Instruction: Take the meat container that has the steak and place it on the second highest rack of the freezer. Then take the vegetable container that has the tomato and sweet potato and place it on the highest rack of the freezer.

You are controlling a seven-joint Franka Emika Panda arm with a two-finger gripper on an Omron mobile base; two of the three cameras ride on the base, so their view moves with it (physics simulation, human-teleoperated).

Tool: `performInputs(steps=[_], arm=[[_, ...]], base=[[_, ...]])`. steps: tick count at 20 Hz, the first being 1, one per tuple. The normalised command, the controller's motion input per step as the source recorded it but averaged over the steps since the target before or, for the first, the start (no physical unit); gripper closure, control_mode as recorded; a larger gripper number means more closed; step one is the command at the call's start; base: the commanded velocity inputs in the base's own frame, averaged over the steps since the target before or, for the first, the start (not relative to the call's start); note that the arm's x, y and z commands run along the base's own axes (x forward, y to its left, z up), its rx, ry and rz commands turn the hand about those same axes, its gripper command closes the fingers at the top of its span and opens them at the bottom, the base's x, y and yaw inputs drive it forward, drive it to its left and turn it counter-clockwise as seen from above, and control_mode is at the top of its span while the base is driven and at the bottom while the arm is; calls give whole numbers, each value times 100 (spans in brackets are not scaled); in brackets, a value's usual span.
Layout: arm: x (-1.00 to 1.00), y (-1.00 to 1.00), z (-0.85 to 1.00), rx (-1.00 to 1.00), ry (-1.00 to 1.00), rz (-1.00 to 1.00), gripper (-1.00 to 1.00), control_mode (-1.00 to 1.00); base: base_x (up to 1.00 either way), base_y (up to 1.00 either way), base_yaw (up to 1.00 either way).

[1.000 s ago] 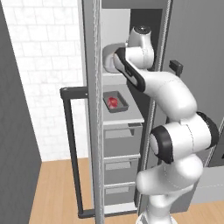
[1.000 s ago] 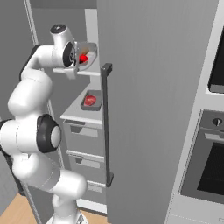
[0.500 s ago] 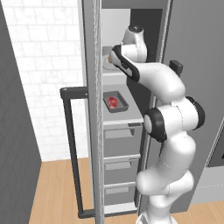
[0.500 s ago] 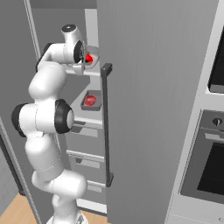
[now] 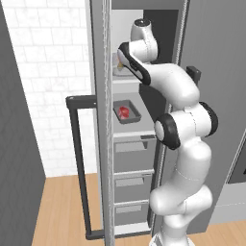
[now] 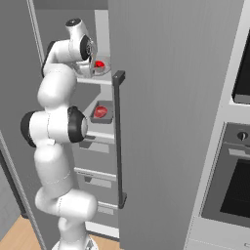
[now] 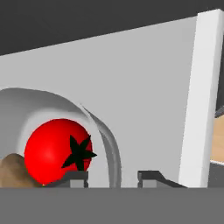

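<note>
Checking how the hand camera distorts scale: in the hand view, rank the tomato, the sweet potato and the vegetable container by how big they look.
1. Vegetable container, its pale rim curving around the food.
2. Tomato.
3. Sweet potato, cut off by the frame edge, so its true extent is unsure.

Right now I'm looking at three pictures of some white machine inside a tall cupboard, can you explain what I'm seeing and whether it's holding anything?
It is a rendered kitchen. The white machine is a robot arm on a driving base, reaching into an open freezer. Two pictures come from cameras on the base, behind the arm to its left and right. The third comes from a camera on the hand, looking along the gripper. On the top rack sits a pale bowl with a tomato and a sweet potato. One rack lower lies a grey tray with the steak. The gripper's fingers stand apart astride the bowl's rim; whether they grip it is unclear.
</note>
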Motion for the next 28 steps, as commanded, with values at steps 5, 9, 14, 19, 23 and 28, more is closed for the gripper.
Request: performInputs(steps=[5, 9, 14, 19, 23, 28], arm=[[-100, -34, -34, 21, -24, 0, -100, -100], [-100, -48, -53, 28, -21, 9, -100, -100], [-100, -6, -13, 7, -11, 28, -100, -100], [-100, 0, 0, -11, -3, 31, -100, -100], [-100, 0, 0, -25, 0, 37, -100, -100], [-100, 0, -11, -37, 0, 37, -100, -100]], base=[[0, 0, 0], [0, 0, 0], [0, 0, 0], [0, 0, 0], [0, 0, 0], [0, 0, 0]])
